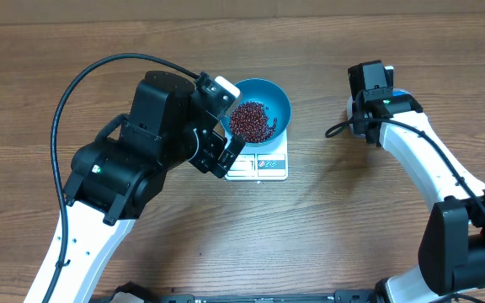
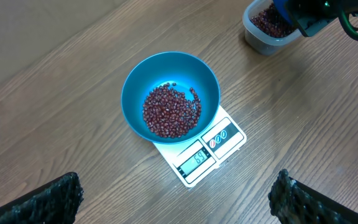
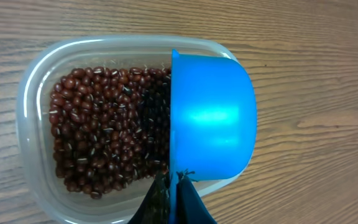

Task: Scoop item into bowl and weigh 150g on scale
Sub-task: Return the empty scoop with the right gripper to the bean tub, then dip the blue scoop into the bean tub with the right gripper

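**A:** Atop the scale (image 2: 229,140), seeing the bowl (image 2: 135,81) parked square, with a modest heap of beans (image 2: 169,111) across its bottom. Display lit, but too small to read.

**B:** Looks partway, then. Can't confirm the target weight from that, and probably needs more scoops.

**A:** Agreed. Over at the clear tub (image 3: 30,143), well apart from the scale, plenty of beans to draw on. Right gripper (image 3: 173,190) clamped tight on the handle of the blue scoop (image 3: 213,115), which sits poised over the tub's right half. Can't tell whether loaded.

**B:** And the left gripper (image 2: 179,202)?

**A:** Spread fully wide, gripping nothing, hanging above the table just beside the bowl and scale.

**B:** So: some beans scooped across, bowl in place for weighing. Left to do: topping up, checking the display, stopping at the mark.
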`<move>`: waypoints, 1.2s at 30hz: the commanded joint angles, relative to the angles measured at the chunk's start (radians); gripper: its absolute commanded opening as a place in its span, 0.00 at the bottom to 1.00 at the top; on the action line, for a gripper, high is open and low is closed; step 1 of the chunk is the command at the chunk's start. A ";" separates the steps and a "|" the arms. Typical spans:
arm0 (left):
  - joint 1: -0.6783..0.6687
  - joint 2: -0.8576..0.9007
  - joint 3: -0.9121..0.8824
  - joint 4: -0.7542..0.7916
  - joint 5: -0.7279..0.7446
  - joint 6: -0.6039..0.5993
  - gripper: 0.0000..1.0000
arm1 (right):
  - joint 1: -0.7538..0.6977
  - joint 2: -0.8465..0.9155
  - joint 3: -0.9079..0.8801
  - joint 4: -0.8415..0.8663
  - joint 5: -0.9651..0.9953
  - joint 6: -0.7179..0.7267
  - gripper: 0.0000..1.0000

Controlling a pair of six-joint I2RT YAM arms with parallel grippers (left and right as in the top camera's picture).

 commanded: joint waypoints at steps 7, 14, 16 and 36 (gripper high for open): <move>0.002 -0.001 0.021 0.001 0.018 -0.014 1.00 | -0.004 0.000 -0.005 -0.054 -0.112 -0.066 0.04; 0.002 -0.001 0.021 0.001 0.018 -0.014 1.00 | -0.004 0.000 -0.005 -0.066 -0.206 -0.089 0.04; 0.002 -0.001 0.021 0.001 0.018 -0.014 0.99 | -0.004 0.000 -0.005 -0.063 -0.235 -0.089 0.04; 0.002 -0.001 0.021 0.001 0.018 -0.014 0.99 | -0.243 0.000 -0.005 -0.016 -0.865 -0.085 0.04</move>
